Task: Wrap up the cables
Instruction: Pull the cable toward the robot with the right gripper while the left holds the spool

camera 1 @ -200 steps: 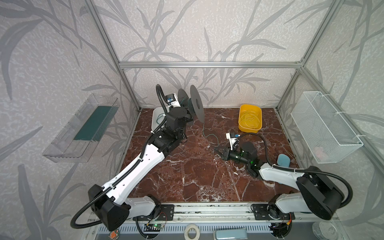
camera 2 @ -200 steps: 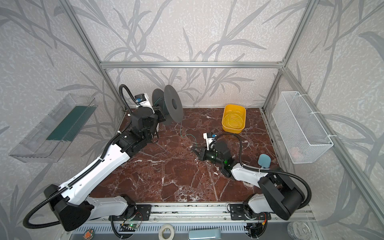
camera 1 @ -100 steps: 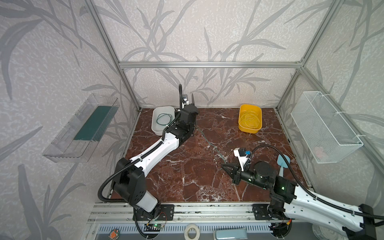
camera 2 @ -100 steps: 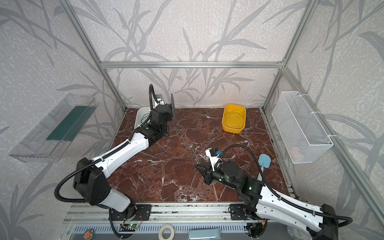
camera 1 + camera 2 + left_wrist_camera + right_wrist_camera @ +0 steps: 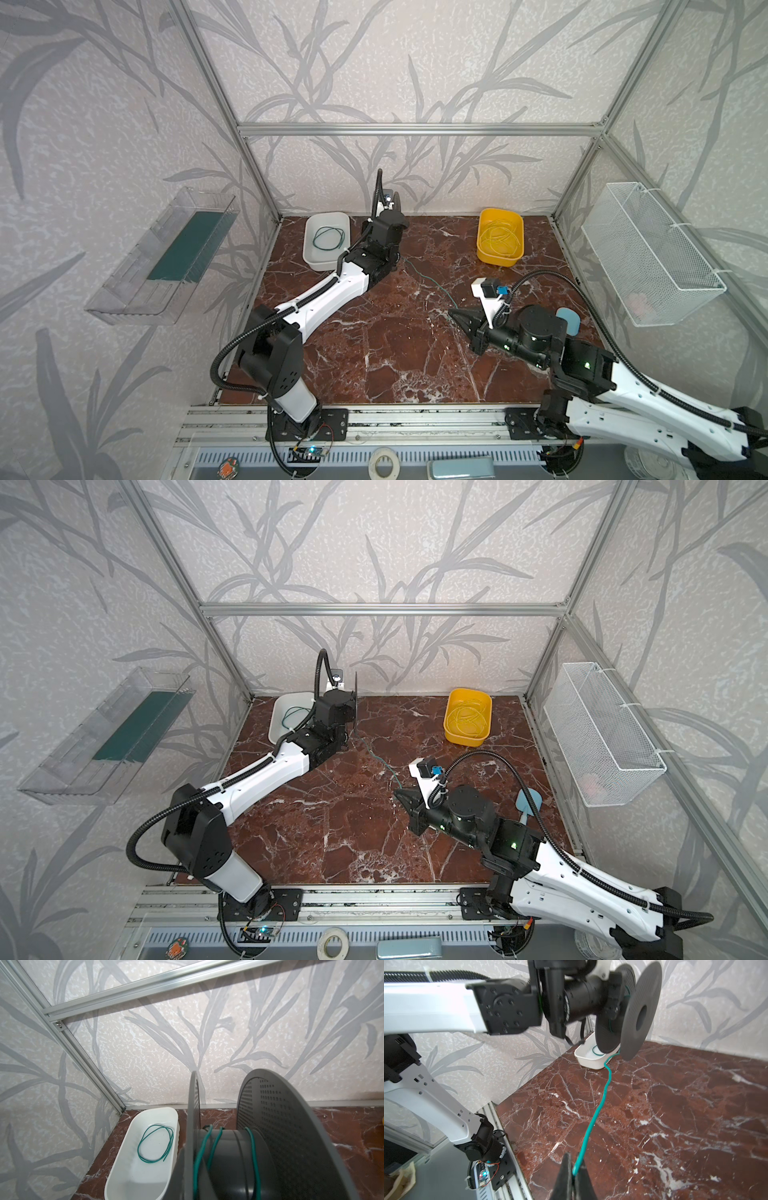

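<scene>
A thin green cable (image 5: 428, 282) (image 5: 374, 756) lies stretched over the marble floor. It runs from a dark grey spool (image 5: 641, 1012) (image 5: 356, 700) to my right gripper (image 5: 453, 312) (image 5: 574, 1159), which is shut on its end. A few turns of the cable sit on the spool's hub (image 5: 228, 1157). My left gripper (image 5: 616, 1009) carries the spool well above the floor at the back, beside the white tray; its fingers are hidden behind the flanges. A second green cable (image 5: 328, 239) (image 5: 155, 1145) lies coiled in that tray.
The white tray (image 5: 324, 257) stands at the back left. A yellow bin (image 5: 498, 257) holding pale yellow wire sits at the back right. A blue object (image 5: 567, 320) lies by my right arm. A wire basket (image 5: 648, 253) hangs on the right wall and a clear shelf (image 5: 166, 257) on the left wall.
The left arm has lowered the spool a little beside the white tray. The right gripper has drawn toward the front right with the cable, which now lies stretched between them.
</scene>
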